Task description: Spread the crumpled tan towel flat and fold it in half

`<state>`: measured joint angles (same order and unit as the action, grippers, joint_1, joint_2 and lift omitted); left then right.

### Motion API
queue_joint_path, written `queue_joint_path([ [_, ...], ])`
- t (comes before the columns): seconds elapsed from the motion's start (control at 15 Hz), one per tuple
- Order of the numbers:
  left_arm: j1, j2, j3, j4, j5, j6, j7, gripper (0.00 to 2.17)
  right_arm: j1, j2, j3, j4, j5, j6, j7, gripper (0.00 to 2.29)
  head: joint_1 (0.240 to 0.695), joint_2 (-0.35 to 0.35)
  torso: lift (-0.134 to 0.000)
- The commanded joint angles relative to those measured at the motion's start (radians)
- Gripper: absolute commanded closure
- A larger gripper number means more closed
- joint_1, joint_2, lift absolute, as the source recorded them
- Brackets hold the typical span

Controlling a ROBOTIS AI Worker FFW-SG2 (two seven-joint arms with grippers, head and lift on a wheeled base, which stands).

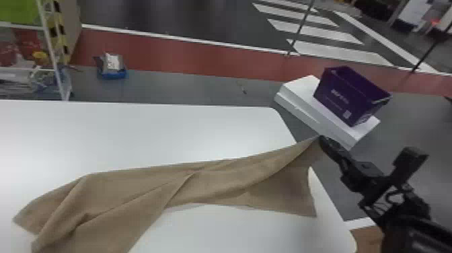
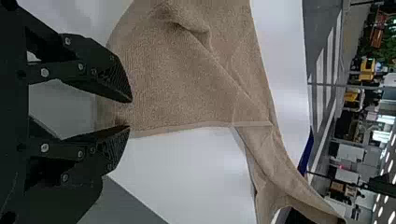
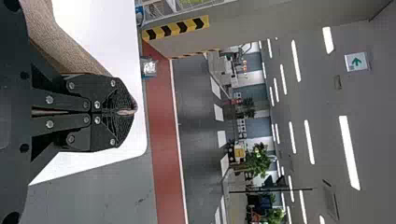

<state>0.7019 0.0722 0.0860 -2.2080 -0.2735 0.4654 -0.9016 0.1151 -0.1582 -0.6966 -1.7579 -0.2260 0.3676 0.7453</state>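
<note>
A tan towel [image 1: 201,186] is lying twisted and rumpled on a white table [image 1: 134,134], stretching from the lower left of the head view towards the right of centre. Its raised end is hanging from the right gripper [image 1: 320,138], which is pinching the cloth near the table's edge. A loose flap is drooping below that grip, and long diagonal creases are crossing the middle. The left gripper [image 2: 130,113] is closing with its fingers still parted, their tips close to the towel's edge; it is not gripping anything firmly.

The task seems to be still in its spreading step, with folding yet to come. The next move is probably calling for the left gripper to take the nearby edge, so that both arms can draw the towel taut, undo the twist and lay it flat. If the left gripper catches only a wrinkle, the towel may be staying skewed.

The head view is giving the cloth's long sweep, plus a purple box [image 1: 349,97] sitting on a white box [image 1: 302,104] at upper right. The left wrist view is adding close detail: the pile of the fabric, a pale hem [image 2: 252,124] and the gap between the fingertips. The right wrist view is revealing how tightly that gripper's fingers are pressing together, with a sliver of tan between their tips.
</note>
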Motion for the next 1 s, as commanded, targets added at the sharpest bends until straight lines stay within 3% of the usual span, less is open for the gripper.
queue_joint_path([
  [0.0, -0.004, 0.001, 0.005, 0.007, -0.001, 0.000, 0.013, 1.32, 0.000, -0.001, -0.003, 0.000, -0.006, 0.009, 0.000, 2.13, 0.695, -0.350, -0.124],
  [0.27, -0.006, -0.003, 0.046, -0.039, 0.043, 0.013, 0.003, 1.38, 0.000, 0.000, -0.011, -0.015, -0.013, 0.034, 0.000, 2.13, 0.695, -0.350, -0.124],
  [0.47, -0.006, -0.020, 0.156, -0.139, 0.169, 0.065, -0.016, 1.38, 0.001, -0.001, -0.031, -0.072, -0.023, 0.110, 0.009, 2.13, 0.695, -0.350, -0.124],
  [0.67, -0.055, -0.075, 0.264, -0.249, 0.266, 0.181, -0.005, 1.38, -0.008, -0.018, -0.050, -0.166, -0.047, 0.261, 0.022, 2.13, 0.695, -0.350, -0.124],
  [0.8, -0.098, -0.075, 0.317, -0.314, 0.341, 0.276, 0.010, 1.38, -0.009, -0.020, -0.066, -0.241, -0.055, 0.347, 0.039, 2.13, 0.695, -0.350, -0.124],
  [0.93, -0.119, -0.075, 0.331, -0.357, 0.367, 0.310, 0.072, 1.38, -0.043, -0.029, -0.093, -0.272, -0.055, 0.423, 0.060, 2.13, 0.695, -0.336, -0.124],
])
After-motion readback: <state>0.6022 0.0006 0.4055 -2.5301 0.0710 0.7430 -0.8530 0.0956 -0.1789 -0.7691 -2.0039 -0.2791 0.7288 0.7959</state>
